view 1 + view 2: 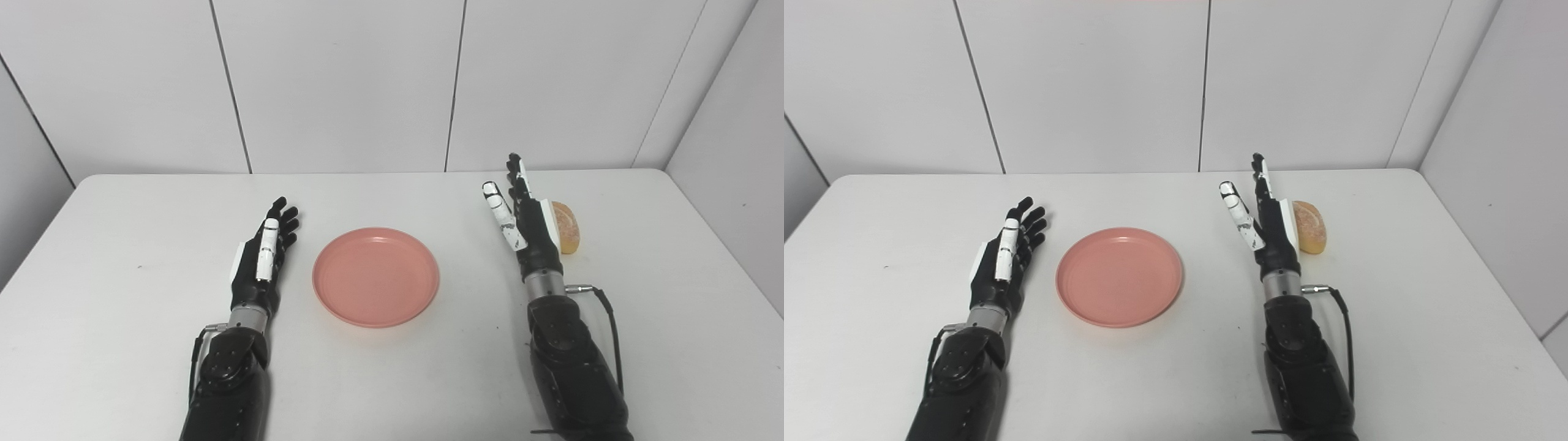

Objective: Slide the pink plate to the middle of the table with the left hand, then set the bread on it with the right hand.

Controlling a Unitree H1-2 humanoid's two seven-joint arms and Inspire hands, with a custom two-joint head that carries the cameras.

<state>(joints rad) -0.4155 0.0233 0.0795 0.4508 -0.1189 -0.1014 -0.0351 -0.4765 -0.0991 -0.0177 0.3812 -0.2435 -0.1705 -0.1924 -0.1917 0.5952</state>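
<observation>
We record a pink plate [375, 277] near the middle of the white table [122, 214], flat and bare. The left hand [263, 260] lies left of the plate, apart from it, fingers extended and holding nothing. The right hand [527, 220] stands right of centre, fingers straight and spread. The bread [1312, 227] sits just beside it, right of the hand.

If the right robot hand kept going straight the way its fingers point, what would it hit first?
Probably nothing on the table: the right robot hand points toward the back wall. The bread sits just beside it, apparently off that line; depth is unclear.
</observation>
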